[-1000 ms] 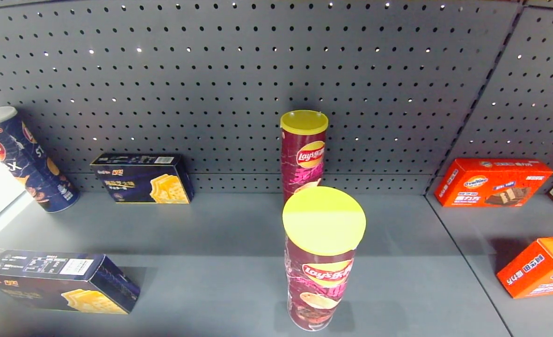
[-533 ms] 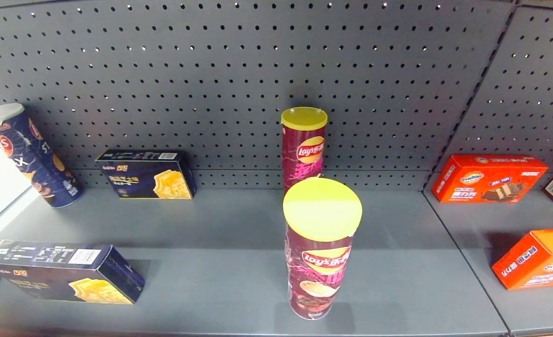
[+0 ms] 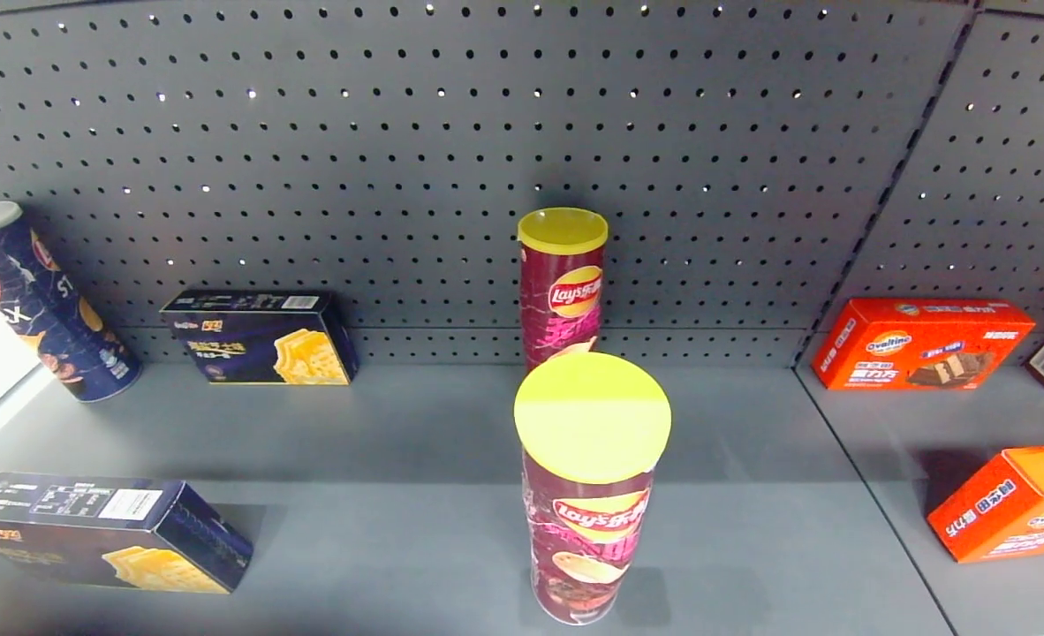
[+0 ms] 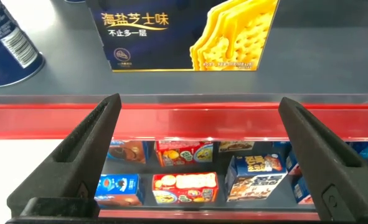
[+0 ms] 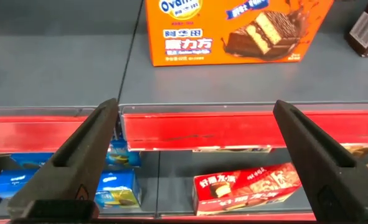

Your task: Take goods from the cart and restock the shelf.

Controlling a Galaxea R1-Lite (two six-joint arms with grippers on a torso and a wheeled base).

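Observation:
Two purple chip cans with yellow lids stand upright on the grey shelf [image 3: 398, 459], one at the front [image 3: 588, 503] and one behind it [image 3: 563, 283] by the pegboard. In the left wrist view my left gripper [image 4: 199, 102] is open and holds nothing, just in front of the shelf's red edge strip [image 4: 190, 118], below a dark blue cracker box [image 4: 190, 34]. In the right wrist view my right gripper [image 5: 196, 106] is open too and holds nothing, before the red strip [image 5: 196, 127] and an orange wafer box [image 5: 233, 28].
On the shelf's left are a blue chip can [image 3: 36, 300] and two dark blue cracker boxes [image 3: 261, 338] [image 3: 98, 530]. Two orange boxes [image 3: 919, 343] [image 3: 1012, 503] lie on the right section. A lower shelf holds several snack packs [image 4: 184, 186] [image 5: 252, 186].
The whole head picture has shifted a little down and back, so the camera moved. The goods on the shelf have kept their places.

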